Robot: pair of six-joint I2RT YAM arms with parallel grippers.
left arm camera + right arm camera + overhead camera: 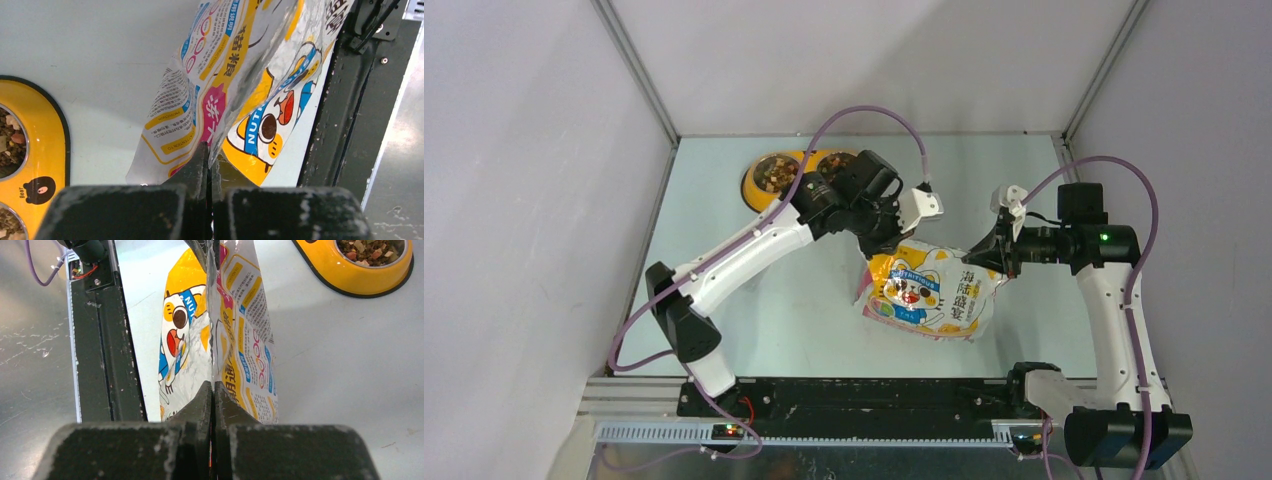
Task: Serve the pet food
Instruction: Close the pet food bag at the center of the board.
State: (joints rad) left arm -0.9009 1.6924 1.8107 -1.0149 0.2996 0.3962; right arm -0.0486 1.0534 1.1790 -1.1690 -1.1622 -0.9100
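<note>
The glossy yellow-white-pink bag (929, 292) with a cartoon cat hangs between both grippers above the table's middle. My left gripper (880, 246) is shut on the bag's upper left edge, and its fingertips (202, 157) pinch the foil of the bag (235, 75). My right gripper (984, 260) is shut on the upper right edge, where its fingertips (205, 392) clamp the bag's (242, 340) seam. Pet food (773, 173) fills the left bowl of the yellow feeder (754, 190) at the back. The left arm partly hides the other bowl. Kibble (372, 250) also shows in the right wrist view.
The yellow feeder (47, 150) lies left of the bag in the left wrist view, and the feeder (350, 277) is at the top right in the right wrist view. A black rail (854, 395) runs along the near edge. Grey walls enclose the table on three sides.
</note>
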